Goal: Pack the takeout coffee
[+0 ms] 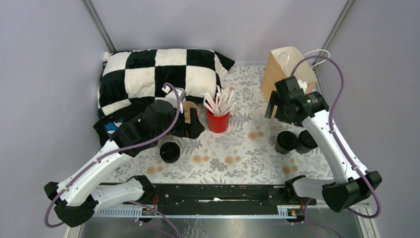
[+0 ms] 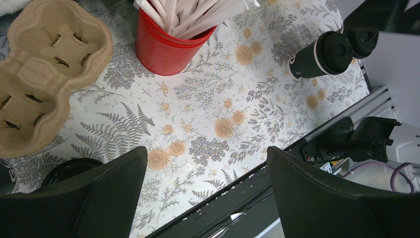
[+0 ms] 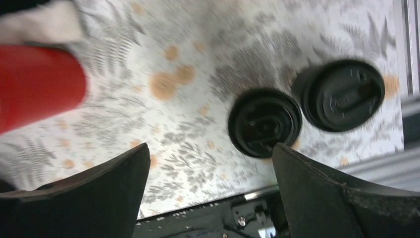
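Note:
Two takeout coffee cups, dark-sided with black lids, stand side by side at the right of the table [image 1: 286,142] [image 1: 306,141]. The right wrist view looks down on their lids [image 3: 265,121] [image 3: 344,94], and they show at the top right of the left wrist view [image 2: 322,54]. My right gripper [image 1: 274,108] [image 3: 210,191] is open and empty, raised above the table behind and to the left of the cups. My left gripper [image 1: 190,126] [image 2: 207,193] is open and empty, next to a brown cardboard cup carrier [image 2: 44,74] [image 1: 189,106].
A red cup of white stirrers [image 1: 218,120] stands mid-table. A brown paper bag [image 1: 287,69] stands at the back right. A stack of black lids [image 1: 170,152] lies front left. A checkered pillow [image 1: 158,74] fills the back left. The black rail [image 1: 218,193] runs along the near edge.

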Robot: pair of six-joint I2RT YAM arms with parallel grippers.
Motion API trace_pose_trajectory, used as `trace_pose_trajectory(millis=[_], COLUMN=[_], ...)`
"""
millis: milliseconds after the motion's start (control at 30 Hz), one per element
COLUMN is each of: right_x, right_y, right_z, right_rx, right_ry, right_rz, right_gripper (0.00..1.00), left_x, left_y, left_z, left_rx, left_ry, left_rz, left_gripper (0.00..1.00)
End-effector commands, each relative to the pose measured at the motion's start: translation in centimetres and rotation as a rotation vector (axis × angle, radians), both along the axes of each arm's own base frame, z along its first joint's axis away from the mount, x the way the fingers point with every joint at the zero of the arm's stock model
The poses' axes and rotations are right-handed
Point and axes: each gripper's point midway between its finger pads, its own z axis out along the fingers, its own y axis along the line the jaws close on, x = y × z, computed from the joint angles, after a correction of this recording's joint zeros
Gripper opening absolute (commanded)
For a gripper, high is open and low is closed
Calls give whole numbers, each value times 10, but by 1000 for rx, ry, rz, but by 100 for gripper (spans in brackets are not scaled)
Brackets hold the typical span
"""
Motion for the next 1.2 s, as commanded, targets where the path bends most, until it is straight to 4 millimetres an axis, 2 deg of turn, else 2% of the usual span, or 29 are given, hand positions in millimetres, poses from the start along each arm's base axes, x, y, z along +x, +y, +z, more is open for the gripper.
trace_pose_trajectory(millis=[0, 100, 200, 300, 333, 433, 567, 800, 900, 1000, 1167], right_x=[42, 69, 81, 82, 80, 71, 54, 26, 21, 17, 14], right_y=[27, 54, 86, 107, 110, 110, 102, 88, 88, 88, 86], right_z=[52, 72, 78, 83, 84, 84, 79, 69, 68, 68, 65], right_rx=[55, 111, 223, 331, 351, 371, 358, 334, 346, 352, 345], right_ry=[-129, -166, -154, -169, -168, -169, -167, -164, -171, -174, -164], right_rz=[187, 305, 413, 446, 446, 448, 463, 476, 477, 478, 481], right_gripper=[100, 97, 94, 93, 93, 93, 93, 93, 93, 93, 93], left_x=[11, 18, 27, 45, 50, 67, 91, 114, 123, 132, 133], left_y=[-1, 7, 23, 49, 58, 74, 83, 85, 87, 87, 83], left_z=[23, 18, 6, -26, -38, -69, -107, -152, -161, -162, -167], left_rx=[-36, 4, 83, 210, 248, 350, 509, 588, 601, 568, 535], left_ry=[-37, -4, 51, 176, 221, 298, 352, 454, 472, 479, 511], left_rz=[46, 121, 225, 309, 321, 308, 249, 171, 154, 154, 136], left_gripper=[94, 97, 98, 96, 91, 80, 62, 48, 40, 34, 30])
